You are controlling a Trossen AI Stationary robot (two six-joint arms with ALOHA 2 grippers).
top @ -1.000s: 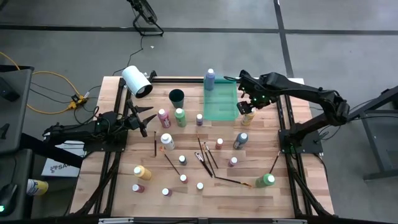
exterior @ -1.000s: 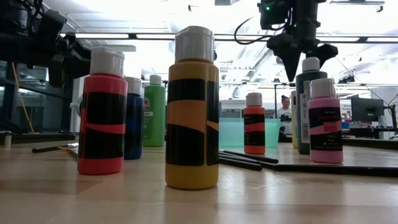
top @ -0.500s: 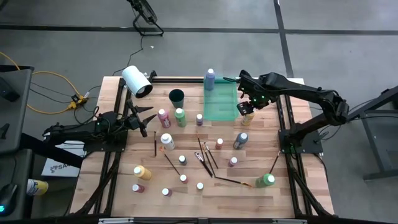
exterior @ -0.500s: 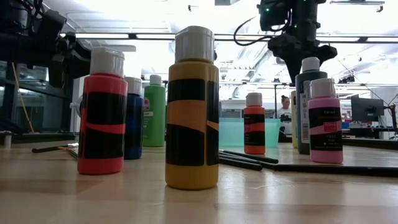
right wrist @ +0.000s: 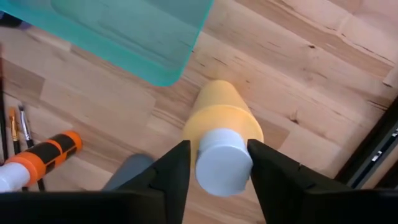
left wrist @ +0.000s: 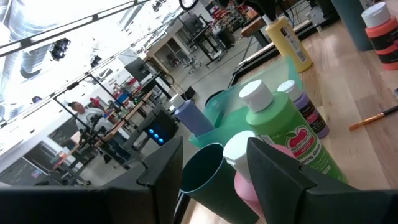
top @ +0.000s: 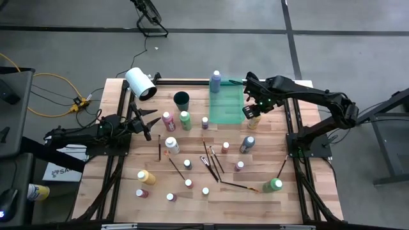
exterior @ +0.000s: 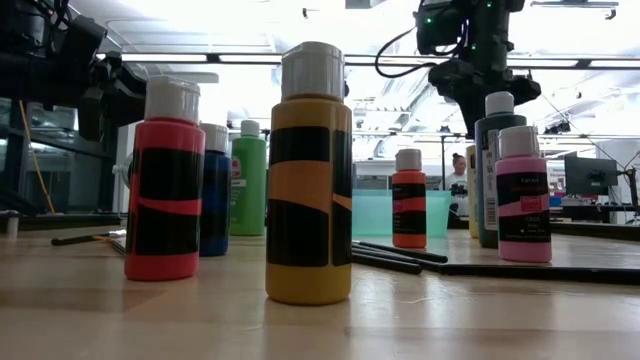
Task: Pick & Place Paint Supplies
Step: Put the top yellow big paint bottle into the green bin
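Many small white-capped paint bottles and thin dark brushes (top: 213,161) lie scattered over the wooden table. My right gripper (top: 254,112) (right wrist: 221,163) is closing and points down over a yellow bottle (top: 254,119) (right wrist: 221,121) standing just off the green tray's near right corner. Its fingers stand on either side of the white cap (right wrist: 222,163). My left gripper (top: 154,122) (left wrist: 214,165) waits open at the table's left side, level, facing a pink bottle (top: 167,120) (left wrist: 244,175) and a green bottle (top: 185,119) (left wrist: 283,134). My right gripper comes from above with one finger (right wrist: 171,171) on each side of the yellow bottle's cap (right wrist: 222,163). The bottle stands upright on the table. I cannot tell whether the fingers touch the cap.
The translucent green tray (top: 227,105) (right wrist: 124,37) sits at the far middle with a lilac-blue bottle (top: 216,82) at its far left corner. A dark cup (top: 181,99) and a white roll (top: 140,84) lie to its left. An orange bottle (right wrist: 37,155) lies nearby.
My right gripper has stayed over the yellow bottle, its fingers at the level of the cap. The bottle has stayed in place.
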